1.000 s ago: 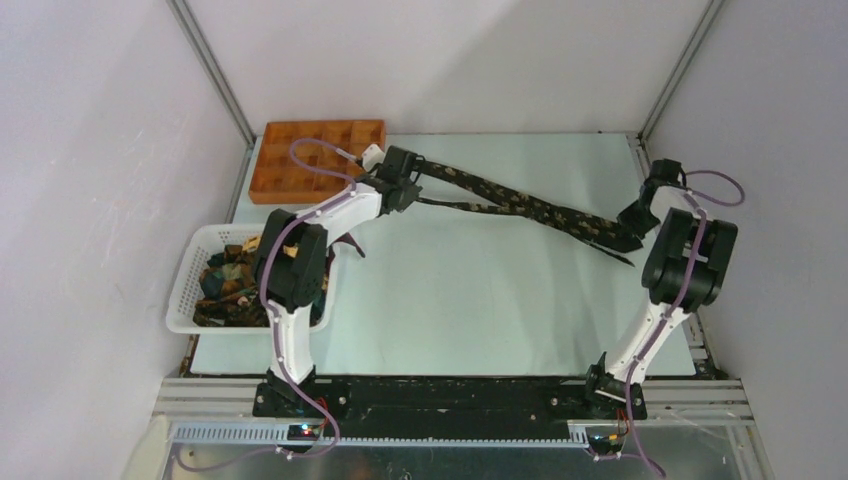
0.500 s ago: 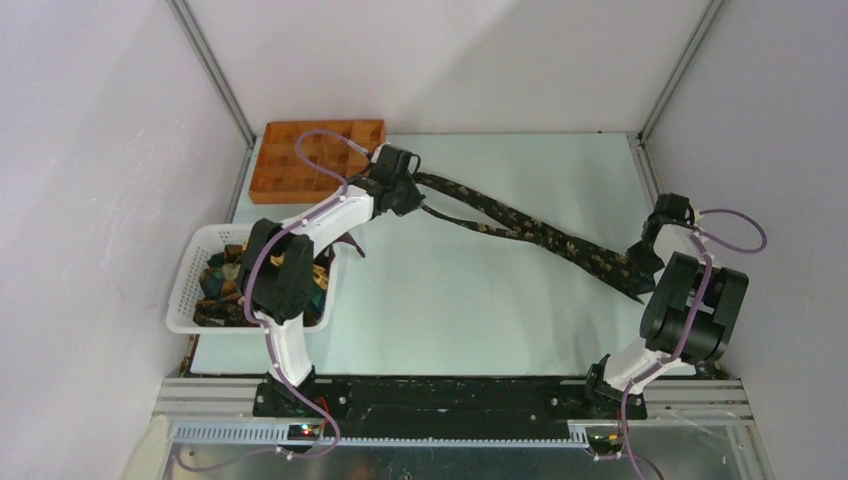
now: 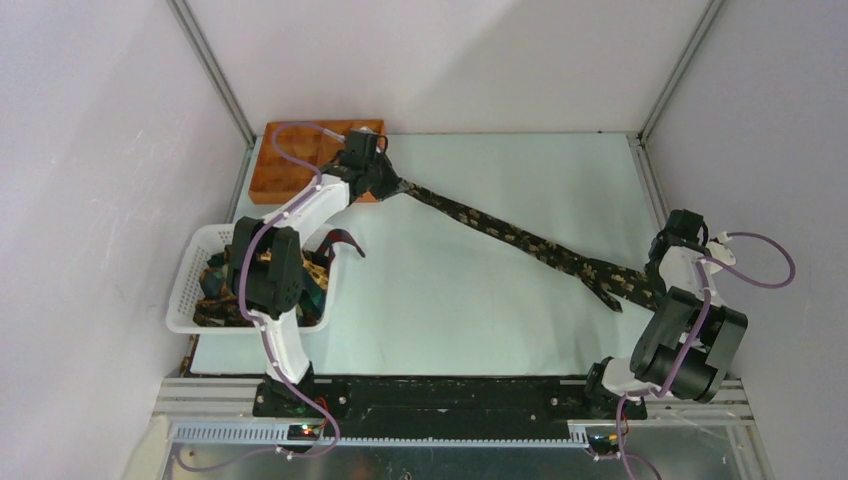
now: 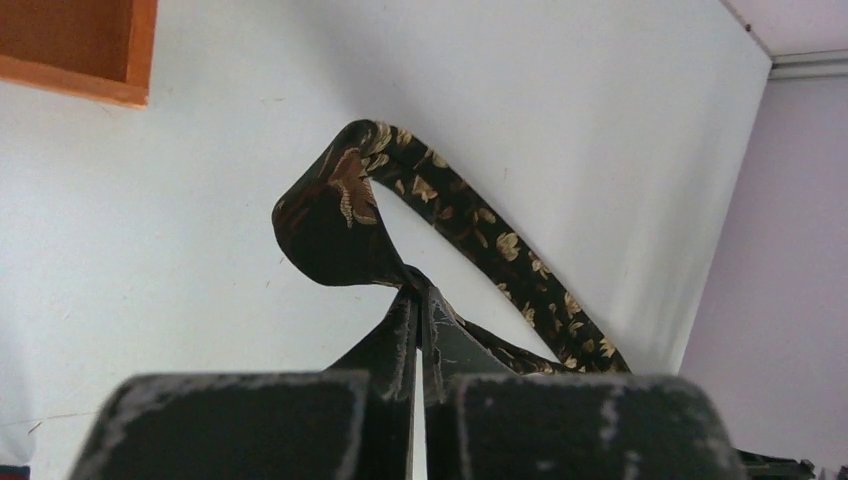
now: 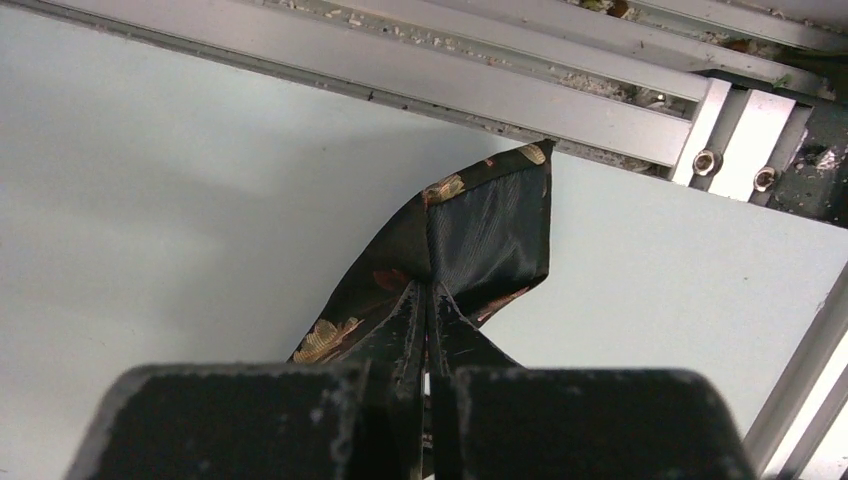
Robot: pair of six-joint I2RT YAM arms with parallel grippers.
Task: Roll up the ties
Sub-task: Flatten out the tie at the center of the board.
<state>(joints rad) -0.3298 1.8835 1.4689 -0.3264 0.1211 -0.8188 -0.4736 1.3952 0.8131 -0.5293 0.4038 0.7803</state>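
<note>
One dark tie with a gold leaf print is stretched diagonally over the table, from back left to front right. My left gripper is shut on its folded middle beside the orange tray; in the left wrist view the tie loops out from the closed left gripper. My right gripper is shut on the wide end near the table's right edge. In the right wrist view the pointed end of the tie fans out beyond the closed right gripper. More ties lie heaped in the basket.
An orange compartment tray sits at the back left corner. A white mesh basket stands at the left edge, with a tie end hanging over its right rim. An aluminium frame rail runs close to the right gripper.
The left gripper has risen a little, and the right gripper has pulled toward the front right. The tie between them is drawn out straighter.
</note>
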